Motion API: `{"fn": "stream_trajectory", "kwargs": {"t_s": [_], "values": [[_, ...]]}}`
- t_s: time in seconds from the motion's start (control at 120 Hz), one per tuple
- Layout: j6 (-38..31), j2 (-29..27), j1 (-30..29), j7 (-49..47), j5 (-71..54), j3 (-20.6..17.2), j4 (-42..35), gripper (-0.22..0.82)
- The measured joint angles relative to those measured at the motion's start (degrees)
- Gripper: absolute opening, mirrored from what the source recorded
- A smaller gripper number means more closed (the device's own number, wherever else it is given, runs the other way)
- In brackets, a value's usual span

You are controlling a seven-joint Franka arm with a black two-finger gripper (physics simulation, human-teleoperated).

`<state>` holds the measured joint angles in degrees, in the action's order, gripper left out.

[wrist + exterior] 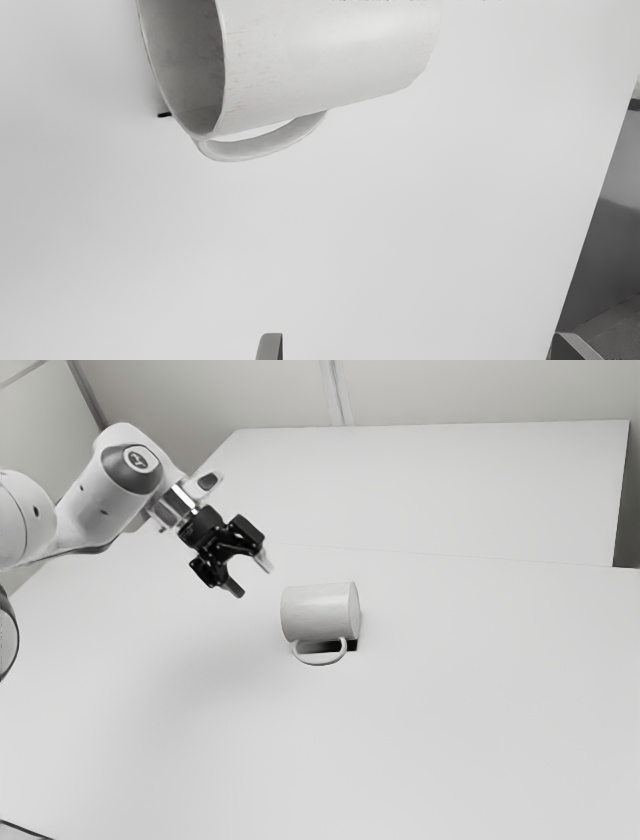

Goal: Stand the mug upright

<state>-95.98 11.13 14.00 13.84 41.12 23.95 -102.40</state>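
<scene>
- Mug (318,612): on its side on the tabletop (430,730), not upright as the task wants. Sits well in from the tabletop edge crossing the wrist view; base end points toward that edge, mouth away from it.
- Handle (320,659) sticks out sideways, toward the exterior camera. My read: it acts as a prop and keeps the round body from rolling. Can't confirm it touches the tabletop.
- Dark patch (348,646) just beside the mug's lower side, at the end toward the exterior view's right. Shadow or separate thing, can't tell.
- Hand (251,577): up in the air, apart from the mug, over toward the exterior view's left. Fingers spread wide, nothing between them. Spread like that probably to leave room for the body or the handle; the standoff gives space to line up.
- Arm (108,490) reaches in from the exterior view's left, angled down at the mug.
- Wrist view gives the mouth and the shaded inside; nothing seen in there. Exterior view doesn't make clear which end is open.
- Exterior view gives the whole mug and its gap to the hand; wrist view cuts off part of the body.
</scene>
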Motion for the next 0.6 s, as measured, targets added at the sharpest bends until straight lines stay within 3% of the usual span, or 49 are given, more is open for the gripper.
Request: {"fn": "stream_trajectory", "kwargs": {"t_s": [0.208, 0.6], "values": [[-2.5, 3.4, 0.1, 3.2, 8.6, 0.5, -0.2, 0.58], [-10.8, 9.5, -2.4, 8.9, 12.6, 0.4, -0.3, 0.58]]}}
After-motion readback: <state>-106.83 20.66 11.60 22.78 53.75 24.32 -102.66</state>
